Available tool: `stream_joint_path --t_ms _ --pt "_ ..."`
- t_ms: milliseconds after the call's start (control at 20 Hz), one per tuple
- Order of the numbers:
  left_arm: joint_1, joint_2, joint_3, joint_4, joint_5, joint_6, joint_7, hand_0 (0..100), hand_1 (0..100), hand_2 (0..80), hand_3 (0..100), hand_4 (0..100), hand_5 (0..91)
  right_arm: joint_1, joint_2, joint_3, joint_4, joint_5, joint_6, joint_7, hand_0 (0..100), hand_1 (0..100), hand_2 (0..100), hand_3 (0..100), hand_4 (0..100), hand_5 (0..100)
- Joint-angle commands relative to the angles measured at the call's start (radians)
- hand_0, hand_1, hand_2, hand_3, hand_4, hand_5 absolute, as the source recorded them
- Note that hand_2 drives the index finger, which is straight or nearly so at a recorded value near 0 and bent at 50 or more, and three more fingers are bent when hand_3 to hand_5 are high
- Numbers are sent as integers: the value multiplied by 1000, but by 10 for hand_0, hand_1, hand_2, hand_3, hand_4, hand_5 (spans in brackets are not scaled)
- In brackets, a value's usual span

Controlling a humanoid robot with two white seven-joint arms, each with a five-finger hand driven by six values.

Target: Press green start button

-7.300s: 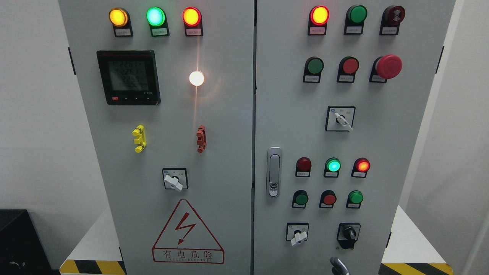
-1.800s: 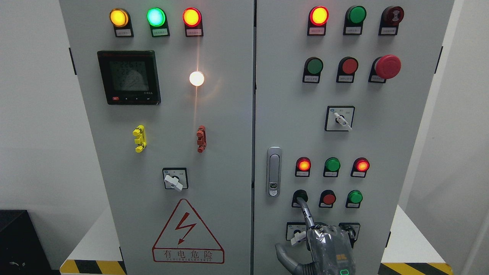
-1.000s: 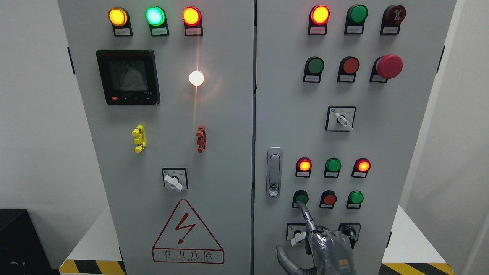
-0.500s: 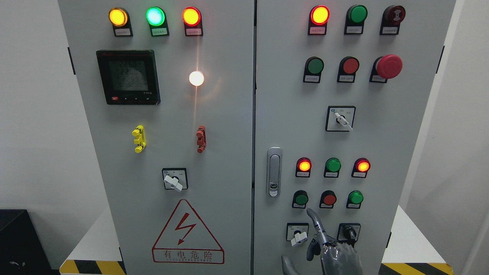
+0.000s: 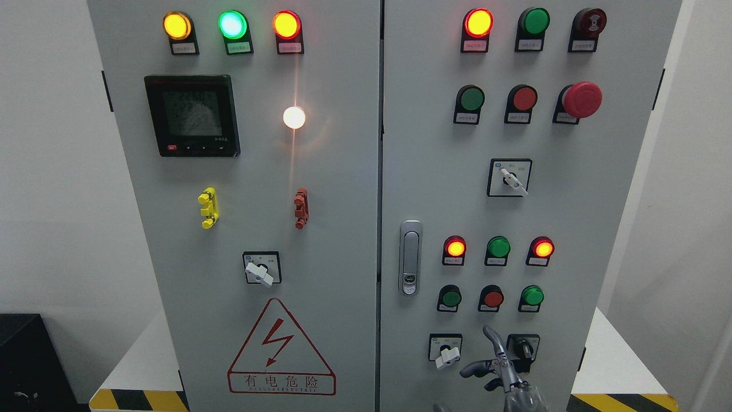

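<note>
The green push button [image 5: 451, 298] sits at the left of the lower button row on the right cabinet door [image 5: 434, 171], beside a red button [image 5: 492, 298] and another green button [image 5: 532, 296]. My right hand [image 5: 494, 357] rises from the bottom edge, below and to the right of that button and apart from it. Its index finger [image 5: 492, 337] points up, the thumb sticks out to the left, and it holds nothing. Above the buttons, the left red lamp [image 5: 456, 248] and right red lamp [image 5: 543, 248] glow; the green lamp [image 5: 498, 247] between them is dark. My left hand is out of view.
A white selector switch [image 5: 446, 355] and a black key switch [image 5: 521, 347] flank the hand. The door handle [image 5: 410, 257] is to the left, a red mushroom stop button [image 5: 582, 99] is at the upper right, and a meter [image 5: 192, 115] is on the left door.
My right hand has dropped down and to the right, its fingertip coming off the left green button. Since the first frame the green lamp went dark and the left red lamp lit.
</note>
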Motion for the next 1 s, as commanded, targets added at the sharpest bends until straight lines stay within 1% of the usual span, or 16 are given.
stream_joint_path --t_ms 0,50,100,150,200,250,300,350,500,950 --pt "-23 0 0 -28 0 0 -1 120 556 0 0 0 0 66 -1 27 -99 -168 2 23 0 169 0 291 307 321" --pt "-23 0 0 -28 0 0 -1 120 556 0 0 0 0 74 -1 27 -105 -188 2 61 0 158 0 260 243 230" --pt "-23 0 0 -28 0 0 -1 120 556 0 0 0 0 80 -1 27 -111 -205 2 98 0 154 0 248 231 213" --pt "-23 0 0 -28 0 0 -1 120 556 0 0 0 0 82 -1 27 -114 -222 3 120 0 143 0 197 144 104" --pt "-23 0 0 -28 0 0 -1 120 556 0 0 0 0 83 -1 26 -113 -236 5 132 0 127 0 119 36 0" --pt "-23 0 0 -28 0 0 -1 120 556 0 0 0 0 82 -1 26 -113 -249 5 144 0 124 0 111 31 0" --pt "-23 0 0 -28 0 0 -1 120 556 0 0 0 0 83 -3 26 -113 -265 11 159 0 108 0 69 0 0" --pt "-23 0 0 -28 0 0 -1 120 556 0 0 0 0 82 -3 26 -113 -283 21 169 0 97 0 47 0 0" --pt "-23 0 0 -28 0 0 -1 120 556 0 0 0 0 82 -3 21 -113 -322 41 170 0 60 0 0 0 0" --pt "-23 0 0 -28 0 0 -1 120 556 0 0 0 0 82 -3 18 -114 -329 43 167 0 45 0 0 0 0"
